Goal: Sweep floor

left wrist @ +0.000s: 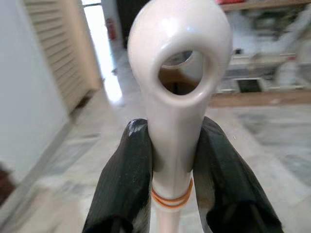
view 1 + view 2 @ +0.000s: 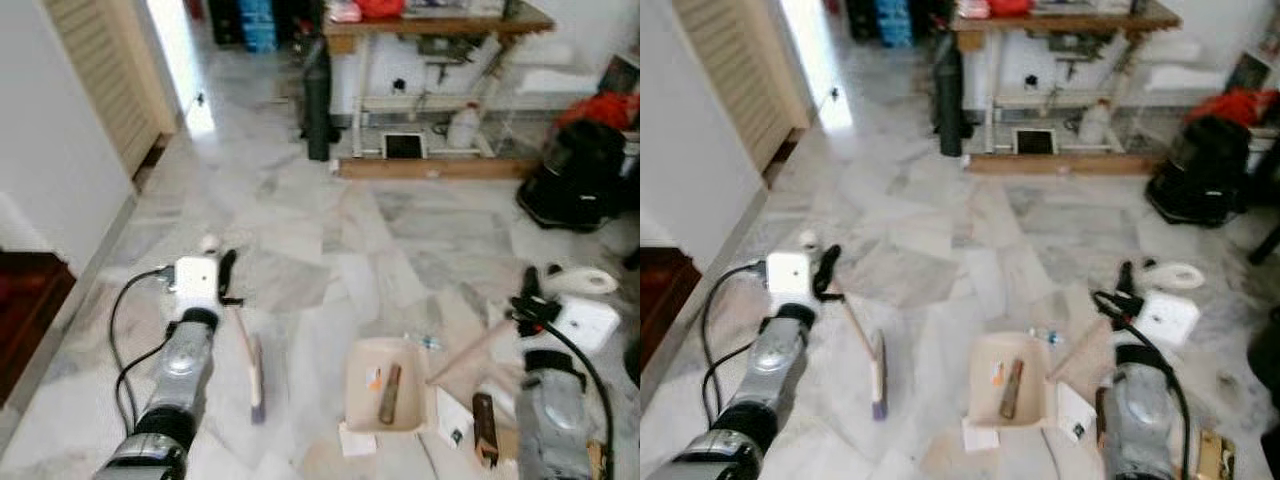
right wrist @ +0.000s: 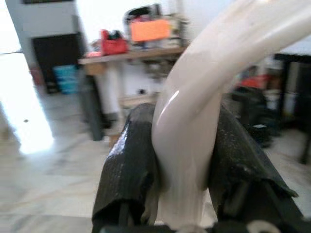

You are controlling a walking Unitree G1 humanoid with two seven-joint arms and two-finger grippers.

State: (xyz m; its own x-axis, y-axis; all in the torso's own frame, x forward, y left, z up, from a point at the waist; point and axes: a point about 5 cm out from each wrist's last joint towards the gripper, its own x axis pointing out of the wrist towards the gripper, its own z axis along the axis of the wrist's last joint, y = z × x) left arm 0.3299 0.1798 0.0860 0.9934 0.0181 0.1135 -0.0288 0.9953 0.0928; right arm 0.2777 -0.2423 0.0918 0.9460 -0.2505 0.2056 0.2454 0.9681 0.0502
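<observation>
Clamped on the broom (image 2: 247, 352) handle, left gripper (image 2: 226, 272): both black fingers (image 1: 127, 179) pressed against the white shaft just below its looped end, orange bands on the shaft between them. From that gripper, handle slanting down and toward the robot to the broom head, resting on the marble floor (image 2: 300, 230) just beside the left arm. Farther right, between the two grippers, the dustpan (image 2: 385, 385) flat on the floor with a brown piece (image 2: 389, 393) lying inside, scraps of paper (image 2: 355, 438) at its near edge. Clamped likewise, right gripper (image 2: 527, 300), fingers (image 3: 131, 165) tight on either side of the curved white dustpan handle (image 3: 194, 121), which runs down from that gripper to the pan. Beyond both grippers, well apart, a wooden table (image 2: 440, 30) and a black bag (image 2: 580, 175) near the right gripper's far side.
</observation>
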